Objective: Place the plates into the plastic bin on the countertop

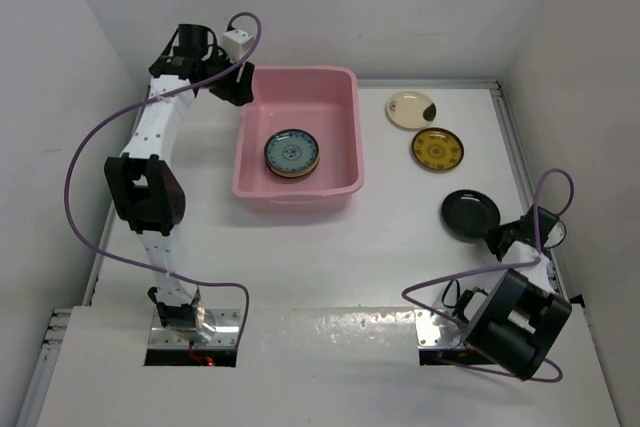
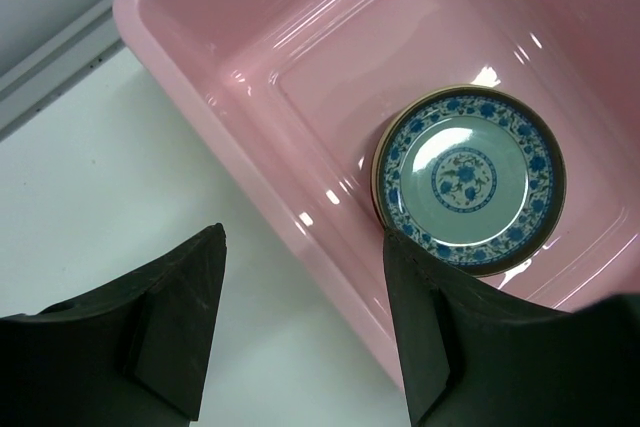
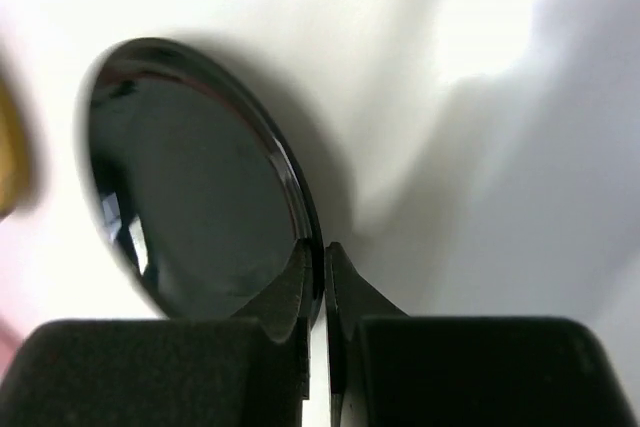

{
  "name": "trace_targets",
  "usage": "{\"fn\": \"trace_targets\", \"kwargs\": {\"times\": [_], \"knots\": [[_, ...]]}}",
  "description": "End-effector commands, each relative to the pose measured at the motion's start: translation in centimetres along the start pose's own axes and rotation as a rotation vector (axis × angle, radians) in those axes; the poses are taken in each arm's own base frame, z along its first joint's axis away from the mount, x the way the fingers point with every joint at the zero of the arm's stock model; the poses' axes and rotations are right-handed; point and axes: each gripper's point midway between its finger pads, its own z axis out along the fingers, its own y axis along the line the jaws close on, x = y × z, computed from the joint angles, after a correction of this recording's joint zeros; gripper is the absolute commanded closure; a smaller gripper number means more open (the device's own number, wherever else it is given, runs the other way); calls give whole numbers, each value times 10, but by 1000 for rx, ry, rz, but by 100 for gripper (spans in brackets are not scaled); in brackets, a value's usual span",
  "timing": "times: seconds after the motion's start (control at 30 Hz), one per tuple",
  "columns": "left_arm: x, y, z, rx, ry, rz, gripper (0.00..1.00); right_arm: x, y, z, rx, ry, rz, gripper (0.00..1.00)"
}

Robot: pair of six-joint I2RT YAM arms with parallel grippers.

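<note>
Right gripper (image 3: 318, 265) is clamped on the rim of the black plate (image 3: 190, 177) at 4 o'clock, near the countertop (image 1: 300, 247) right edge strip. Left gripper (image 2: 303, 247), jaws apart, hovers over the 10 o'clock corner of the pink bin (image 1: 300, 73). Five plates show: that one, a cream plate (image 1: 411, 109) and a mustard plate (image 1: 437, 149) at 2 o'clock, and a blue-patterned plate (image 1: 292, 152) on top of a yellowish one inside the bin; whether more lie under them cannot be told.

This is a robotics lab test cell rather than a kitchen. A bare white desk (image 1: 330, 247) has metal strips (image 1: 513, 147) along its edges and blank white walls (image 1: 400, 7) boxing it in. A left arm (image 1: 160, 137) and a right arm (image 1: 515, 322) are bolted at its near edge, and purple cables (image 1: 71, 162) loop loose.
</note>
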Motion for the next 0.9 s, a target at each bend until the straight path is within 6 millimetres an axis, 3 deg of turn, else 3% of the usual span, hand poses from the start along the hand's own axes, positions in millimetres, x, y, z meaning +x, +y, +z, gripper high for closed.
{"fn": "trace_targets", "kwargs": {"times": [0.0, 0.23, 0.4, 0.43, 0.5, 0.53, 0.6, 0.63, 0.67, 0.7, 0.73, 0.77, 0.83, 0.87], "knots": [[-18, 12, -32, -84, -49, 11, 33, -1, 37, -18, -199, 7, -96, 100], [-15, 21, -35, -99, -48, 0, 33, -70, 106, -73, -374, -213, -72, 100], [-13, 31, -37, -115, -47, -12, 33, -87, 130, -97, -420, -247, -86, 100], [-17, 32, -39, -119, -56, -7, 33, -93, 142, -108, -451, -265, -97, 100], [-12, 37, -37, -123, -47, -17, 33, -87, 161, -117, -505, -248, -129, 100], [-11, 43, -38, -133, -49, -22, 33, -95, 180, -131, -554, -269, -147, 100], [-9, 50, -38, -151, -44, -41, 33, -66, 211, -138, -620, -202, -234, 100], [-9, 60, -38, -176, -51, -70, 33, -73, 236, -152, -654, -238, -283, 100], [-12, 70, -44, -208, -64, -80, 33, -26, 264, -154, -702, -158, -388, 100], [-9, 70, -40, -205, -58, -94, 33, -19, 285, -168, -743, -166, -437, 100], [-11, 80, -46, -236, -71, -113, 33, -5, 308, -156, -735, -147, -539, 100], [-7, 90, -49, -263, -65, -123, 33, 48, 329, -173, -817, -65, -648, 100], [-7, 97, -52, -286, -72, -138, 33, 63, 377, -213, -954, -64, -723, 100], [-3, 105, -56, -307, -68, -148, 33, 109, 379, -176, -895, 62, -803, 100]]}}
